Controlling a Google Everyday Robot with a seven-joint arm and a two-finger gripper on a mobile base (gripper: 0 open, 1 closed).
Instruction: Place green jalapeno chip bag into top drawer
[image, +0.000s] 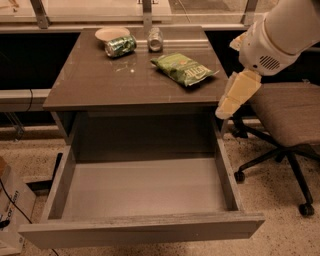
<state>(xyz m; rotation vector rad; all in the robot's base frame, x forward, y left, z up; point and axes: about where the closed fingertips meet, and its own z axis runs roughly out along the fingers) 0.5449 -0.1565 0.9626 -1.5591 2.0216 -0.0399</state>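
Observation:
The green jalapeno chip bag (184, 69) lies flat on the right part of the table top (95, 82), light green with white lettering. The top drawer (145, 231) is pulled fully out below the table, and its light grey bottom holds nothing. My gripper (234, 96) hangs from the white arm (280, 35) at the table's right edge. It points down and left, a short way right of and below the bag, and touches neither the bag nor the drawer.
A green soda can (120, 46) lies on its side at the back of the table beside a white bowl (112, 34) and a silver can (155, 39). A grey office chair (287, 112) stands right of the table, under the arm. A white box (12, 210) sits on the floor at the left.

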